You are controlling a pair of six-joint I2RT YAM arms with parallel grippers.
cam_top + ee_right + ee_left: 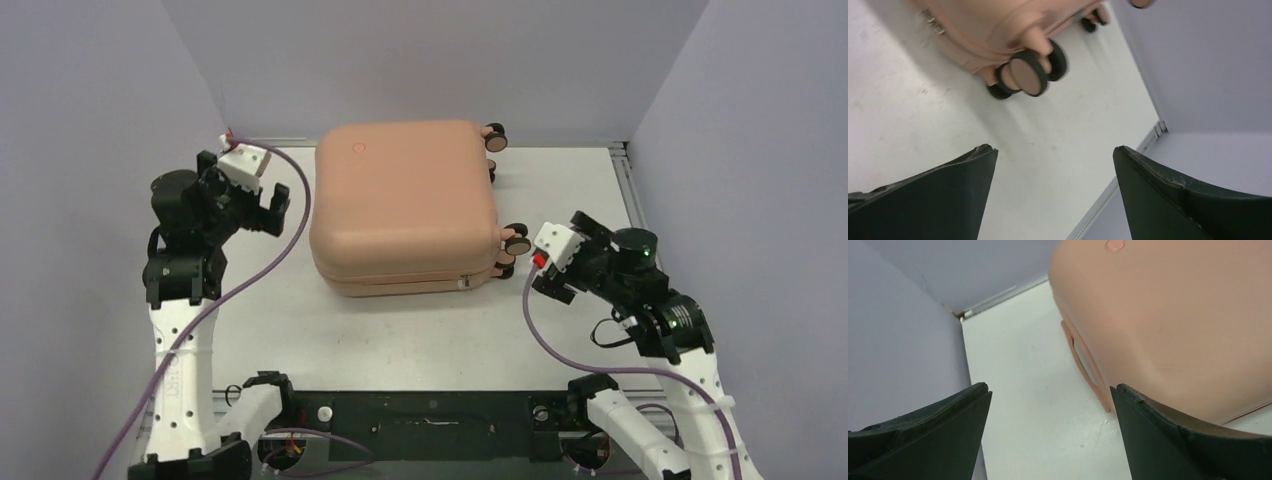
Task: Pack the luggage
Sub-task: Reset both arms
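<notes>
- Peach-pink shell dead centre: in the top view you've got the luggage [400, 205] lying flat on its broad side, toward the back of the white table [260, 320], with both halves shut together.
- Only the top view gives you the whole case with an arm on each side. The left gripper [272, 208] sits just beside its left side and the right gripper [545, 272] is near its near-right corner. Neither one touches it.
- The left wrist view gives you something the overhead doesn't: a flat peach handle [1083, 365] on the side facing that arm. The little red logo [1114, 244] is right at the top edge.
- The right wrist view looks under the wheel end. You can see the black-tyred wheels [1028, 75] up close, plus a small metal zipper pull [930, 22] on the seam.
- Direction-wise, the wheels point to your right and the handle end points left, so the wheel-to-handle axis runs across the table. The outline is nearly square, so I can't really call a long axis.
- Both sets of jaws are spread wide with nothing between them. The left gripper [1049, 389] frames bare table and the case's edge, and the right gripper [1055, 150] frames bare table.
</notes>
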